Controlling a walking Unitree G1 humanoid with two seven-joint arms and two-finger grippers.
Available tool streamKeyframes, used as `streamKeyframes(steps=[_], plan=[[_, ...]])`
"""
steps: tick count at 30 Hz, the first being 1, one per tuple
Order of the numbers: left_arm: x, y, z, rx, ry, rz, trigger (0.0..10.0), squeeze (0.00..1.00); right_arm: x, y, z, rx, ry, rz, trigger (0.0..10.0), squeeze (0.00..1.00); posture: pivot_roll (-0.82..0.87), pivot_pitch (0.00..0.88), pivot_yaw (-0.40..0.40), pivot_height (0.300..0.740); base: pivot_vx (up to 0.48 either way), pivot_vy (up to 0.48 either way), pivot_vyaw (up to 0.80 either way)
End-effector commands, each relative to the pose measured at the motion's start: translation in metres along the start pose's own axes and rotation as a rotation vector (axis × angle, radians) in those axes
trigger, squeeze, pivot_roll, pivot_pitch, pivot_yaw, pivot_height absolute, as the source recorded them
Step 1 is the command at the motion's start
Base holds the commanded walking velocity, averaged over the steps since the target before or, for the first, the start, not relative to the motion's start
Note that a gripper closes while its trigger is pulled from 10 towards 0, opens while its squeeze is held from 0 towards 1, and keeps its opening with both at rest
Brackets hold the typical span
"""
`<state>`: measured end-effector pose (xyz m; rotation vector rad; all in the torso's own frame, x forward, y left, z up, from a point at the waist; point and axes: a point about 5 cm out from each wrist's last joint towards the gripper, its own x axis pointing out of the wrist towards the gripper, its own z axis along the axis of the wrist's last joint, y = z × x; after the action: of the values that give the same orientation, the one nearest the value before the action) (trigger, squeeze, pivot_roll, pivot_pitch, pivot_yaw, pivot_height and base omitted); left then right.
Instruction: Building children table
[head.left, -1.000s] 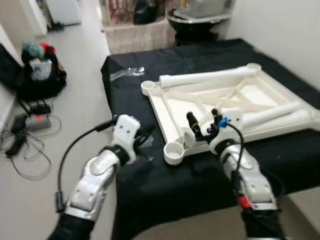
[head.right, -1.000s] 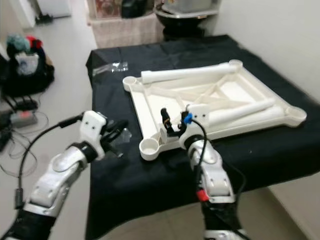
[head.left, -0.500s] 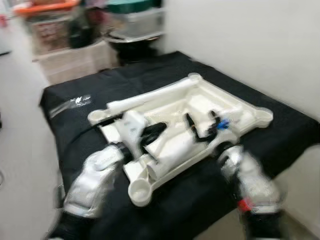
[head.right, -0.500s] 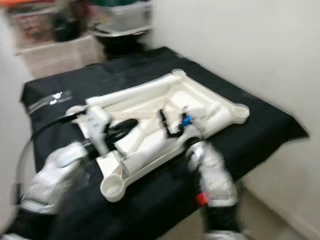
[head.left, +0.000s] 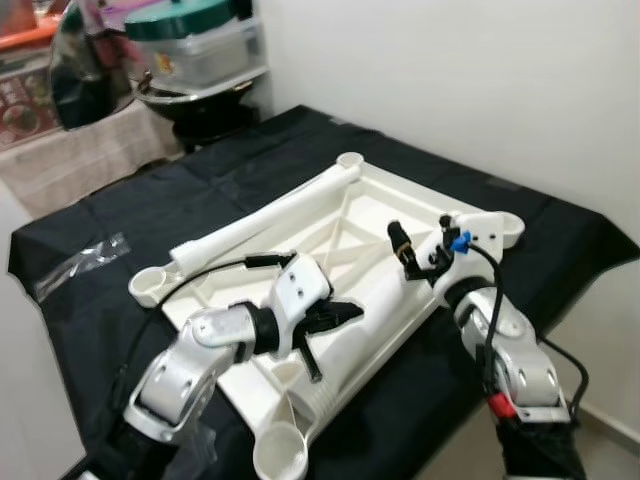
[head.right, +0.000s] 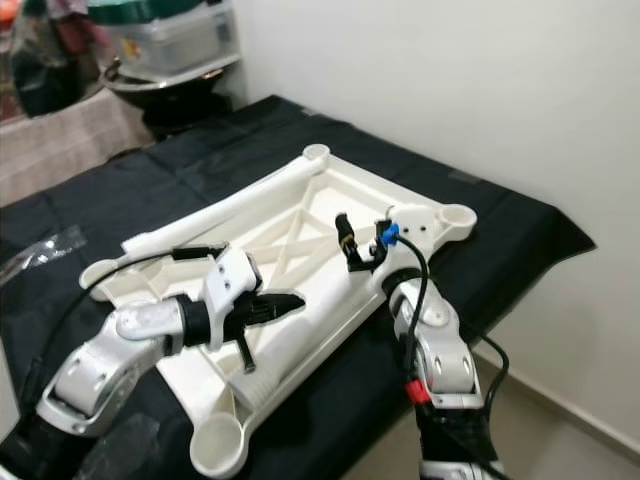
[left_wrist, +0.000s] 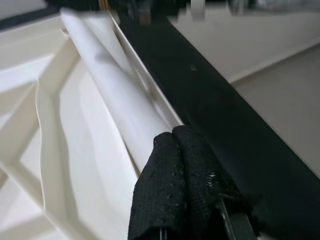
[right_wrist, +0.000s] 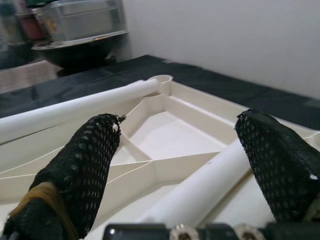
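An upside-down white children's table top (head.left: 352, 208) lies on a black-covered table (head.left: 560, 235), with round leg sockets at its corners. One white leg tube (head.left: 265, 222) lies along its far rim. Another leg tube (head.left: 375, 318) lies along the near rim. My left gripper (head.left: 345, 312) is shut, and its fingertips (left_wrist: 172, 139) rest on or just over the near leg tube (left_wrist: 112, 82). My right gripper (head.left: 420, 232) hovers open over the right end of that tube, its fingers (right_wrist: 82, 162) spread wide with the tube between and just below them.
A clear plastic bag (head.left: 82, 262) lies on the cloth at far left. Storage boxes and a black bowl (head.left: 195, 85) stand behind the table. A white wall runs along the right side. The cloth's front edge drops off below my right arm.
The camera has swung right, shifting the whole scene. My left gripper has moved from beside the table top's left edge onto the near leg tube. The right gripper stays open over the frame.
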<state>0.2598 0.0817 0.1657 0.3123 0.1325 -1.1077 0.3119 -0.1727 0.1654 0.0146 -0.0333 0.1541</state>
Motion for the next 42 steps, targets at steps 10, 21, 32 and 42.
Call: streamKeyframes(steps=[10,21,32,42], plan=[[-0.011,0.006,-0.006,-0.050,0.027,0.063,10.0,0.00,0.002,0.008,-0.007,-0.005,0.032,0.023,10.0,0.00,-0.11,0.000,0.027,0.740,0.000,0.000,0.00],[-0.015,-0.003,-0.007,-0.157,-0.094,0.096,10.0,0.00,0.001,0.006,-0.006,-0.011,0.027,0.023,10.0,0.00,-0.11,0.000,0.024,0.740,0.025,-0.060,0.00],[-0.016,0.001,0.000,-0.170,-0.140,0.113,10.0,0.00,0.001,0.008,-0.002,-0.012,0.005,0.033,10.0,0.00,-0.12,0.000,0.025,0.740,0.296,-0.371,0.00],[-0.018,0.002,0.005,-0.171,-0.162,0.119,10.0,0.00,0.001,0.007,-0.002,-0.025,0.008,0.035,10.0,0.00,-0.11,0.000,0.023,0.740,0.291,-0.376,0.00]])
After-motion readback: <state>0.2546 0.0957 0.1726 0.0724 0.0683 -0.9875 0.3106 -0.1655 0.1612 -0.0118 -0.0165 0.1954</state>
